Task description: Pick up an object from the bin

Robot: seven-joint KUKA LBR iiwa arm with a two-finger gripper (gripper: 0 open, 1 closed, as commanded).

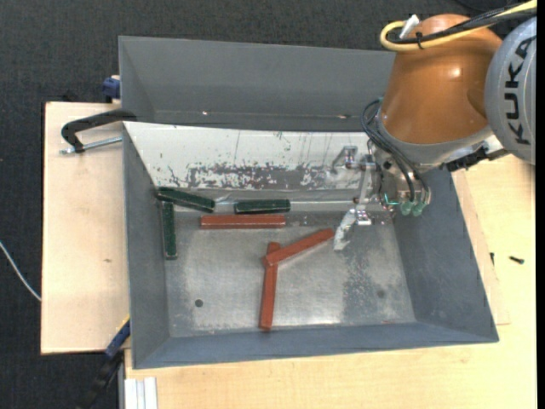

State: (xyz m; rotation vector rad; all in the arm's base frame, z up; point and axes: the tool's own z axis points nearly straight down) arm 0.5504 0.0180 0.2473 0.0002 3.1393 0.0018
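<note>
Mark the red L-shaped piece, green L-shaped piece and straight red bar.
red L-shaped piece [268,292], camera view, lower arm
green L-shaped piece [169,228], camera view, vertical arm
straight red bar [243,221], camera view, middle

We log the arm [521,66] coming in from 2 o'clock, its wrist capped by an orange cover [434,83]. A pale cable loop [394,32] sits at the cover's 11 o'clock edge, and dark cables [373,126] run down its 8 o'clock side. The gripper [344,235] reaches out below the cover, slanting toward 7 o'clock.
</note>
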